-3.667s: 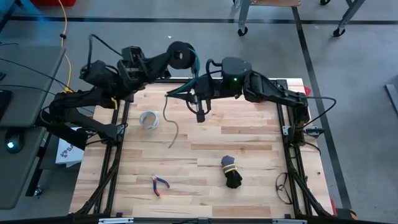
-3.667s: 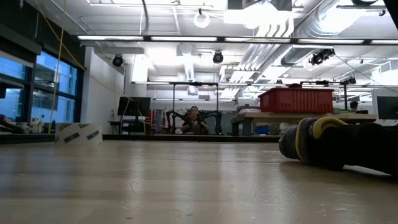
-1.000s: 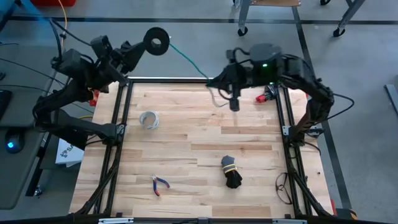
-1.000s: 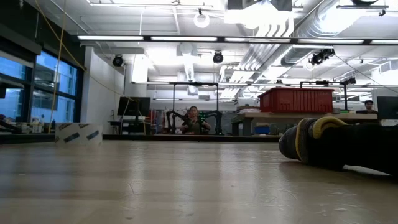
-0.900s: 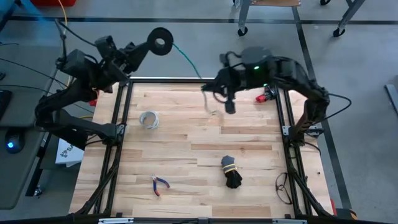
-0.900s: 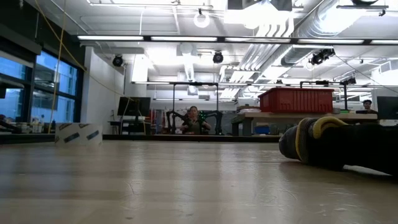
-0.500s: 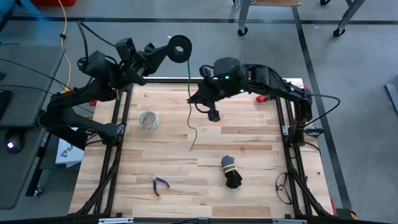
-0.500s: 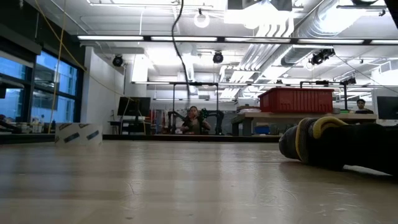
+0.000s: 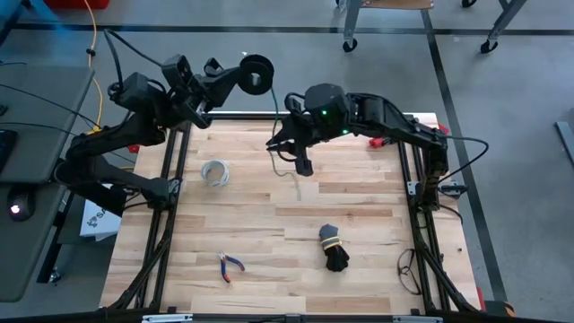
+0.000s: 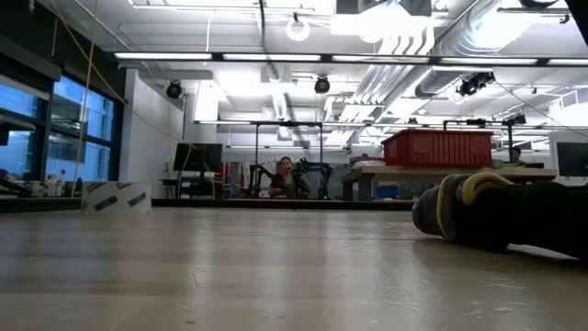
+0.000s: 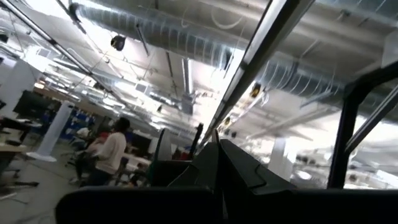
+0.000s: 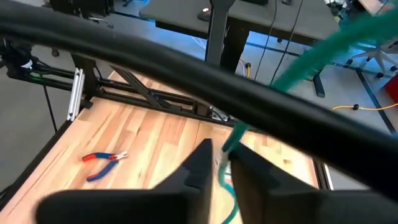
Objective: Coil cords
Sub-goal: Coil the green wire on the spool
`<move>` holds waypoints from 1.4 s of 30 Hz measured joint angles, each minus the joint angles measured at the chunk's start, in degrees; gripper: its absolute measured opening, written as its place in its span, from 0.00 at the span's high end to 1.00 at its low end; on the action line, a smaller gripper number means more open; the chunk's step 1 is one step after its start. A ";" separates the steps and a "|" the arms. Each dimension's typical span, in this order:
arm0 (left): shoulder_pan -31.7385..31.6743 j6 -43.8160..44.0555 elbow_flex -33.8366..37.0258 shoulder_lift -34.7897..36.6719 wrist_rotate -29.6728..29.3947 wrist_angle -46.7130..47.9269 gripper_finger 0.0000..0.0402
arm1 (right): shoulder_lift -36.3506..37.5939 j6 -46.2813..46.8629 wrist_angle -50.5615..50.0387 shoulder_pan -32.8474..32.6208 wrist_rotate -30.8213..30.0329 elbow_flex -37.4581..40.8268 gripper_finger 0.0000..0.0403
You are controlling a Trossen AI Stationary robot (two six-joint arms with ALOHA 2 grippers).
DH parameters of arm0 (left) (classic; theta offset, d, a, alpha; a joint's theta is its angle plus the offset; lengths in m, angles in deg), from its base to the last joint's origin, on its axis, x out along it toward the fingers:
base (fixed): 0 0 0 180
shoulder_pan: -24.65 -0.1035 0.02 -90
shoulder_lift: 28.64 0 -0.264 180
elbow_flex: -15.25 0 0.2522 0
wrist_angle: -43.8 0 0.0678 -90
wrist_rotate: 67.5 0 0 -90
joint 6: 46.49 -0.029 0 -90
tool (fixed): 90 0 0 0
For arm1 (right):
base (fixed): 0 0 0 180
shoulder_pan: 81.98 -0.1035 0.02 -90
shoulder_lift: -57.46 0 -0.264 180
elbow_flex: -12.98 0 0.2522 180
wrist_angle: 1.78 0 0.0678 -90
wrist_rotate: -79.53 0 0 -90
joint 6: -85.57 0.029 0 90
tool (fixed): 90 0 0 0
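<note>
The thin dark-green cord is partly wound into a small dark coil, held high over the table's far edge by my shut left gripper. From the coil the green tail drops to my right gripper, which hangs over the far middle of the table. In the right wrist view the tail passes through the narrow gap between that gripper's slightly open fingers. The tail's free end dangles below. In the low view the cord shows only at the top. My left gripper holds the coil by its rim on the side toward the table's left, coming from the left and slanting upward. The coil is lifted clear, high above the table. The left wrist view shows only the shut fingers, not the contact itself. My right gripper has the green tail running between its fingers, which slant down. I cannot tell whether the fingers touch it. The tail hangs slack below them, clear of the table.
On the wooden table lie a pale ring at the left, red-handled pliers near the front, and a black cord bundle with a yellow tie at the front right. A red object lies at the far right. People show beyond the table.
My right gripper has come toward the table's left and near edges and sunk. My left gripper has carried the coil toward the right. The cord, drawn taut between coil and right gripper a second ago, now drops slack from the coil.
</note>
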 joint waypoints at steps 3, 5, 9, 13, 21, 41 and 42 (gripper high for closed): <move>-0.55 -0.52 0.00 0.70 0.15 2.80 1.00 | 0.00 -0.14 -0.14 0.00 -0.29 0.00 0.74; -1.09 -2.01 0.00 1.48 0.13 4.41 1.00 | 0.13 -0.42 -0.20 0.00 -0.59 0.00 0.66; -1.99 -5.08 0.00 3.44 -0.66 7.01 1.00 | 0.66 -0.46 -0.87 0.00 -0.22 0.00 0.58; -2.71 -9.25 0.00 5.53 -0.81 8.46 1.00 | 0.74 -2.41 -4.38 0.00 -1.27 0.00 0.56; -2.85 -13.19 0.02 10.03 -0.77 19.82 1.00 | 2.44 -3.79 -3.62 1.52 -4.50 0.02 0.56; -2.83 -8.68 0.09 6.71 3.71 9.78 1.00 | 2.00 10.42 12.14 6.19 8.87 0.00 0.56; -2.83 -8.54 0.09 6.71 3.71 9.34 1.00 | 1.90 10.80 12.42 6.19 8.97 0.00 0.56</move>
